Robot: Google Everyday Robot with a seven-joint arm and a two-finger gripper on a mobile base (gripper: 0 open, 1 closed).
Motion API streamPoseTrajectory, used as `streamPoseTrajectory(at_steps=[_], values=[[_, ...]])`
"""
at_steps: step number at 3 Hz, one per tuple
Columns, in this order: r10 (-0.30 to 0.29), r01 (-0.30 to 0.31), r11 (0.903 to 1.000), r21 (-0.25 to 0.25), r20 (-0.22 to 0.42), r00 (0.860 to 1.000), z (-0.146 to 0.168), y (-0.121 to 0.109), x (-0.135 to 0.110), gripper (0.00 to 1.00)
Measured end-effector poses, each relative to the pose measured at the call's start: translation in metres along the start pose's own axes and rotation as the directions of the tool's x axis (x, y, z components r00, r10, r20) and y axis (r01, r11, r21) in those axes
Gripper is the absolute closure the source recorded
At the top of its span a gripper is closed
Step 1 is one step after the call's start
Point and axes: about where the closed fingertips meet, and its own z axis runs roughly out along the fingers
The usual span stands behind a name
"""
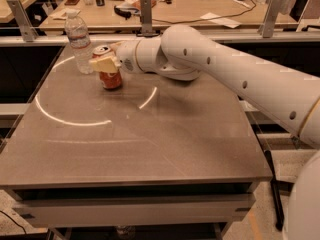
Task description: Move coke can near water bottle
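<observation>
gripper (103,63) clamped on coke can (111,80), can upright, just beside water bottle (79,41)

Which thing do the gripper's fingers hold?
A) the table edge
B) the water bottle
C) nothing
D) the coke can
D: the gripper, at the table's far side, has its fingers clamped on the coke can, right beside the standing water bottle.

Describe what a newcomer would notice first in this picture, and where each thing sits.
A big white arm sweeps in from the picture's right across the grey table. Its end effector grips a red can at the table's far left part, close beside a clear bottle.
</observation>
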Motion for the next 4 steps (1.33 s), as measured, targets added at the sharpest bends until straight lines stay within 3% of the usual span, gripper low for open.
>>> streamPoseTrajectory(at_steps=[1,2,4], values=[[0.076,-0.077,0.9963,0.037,0.030,0.997,0.0177,-0.0066,0.0065,1.00],[0.082,-0.083,0.9957,0.041,0.032,0.996,0.0186,-0.0074,0.0054,0.83],[0.082,-0.084,0.9957,0.041,0.032,0.996,0.0181,-0.0076,0.0035,0.36]])
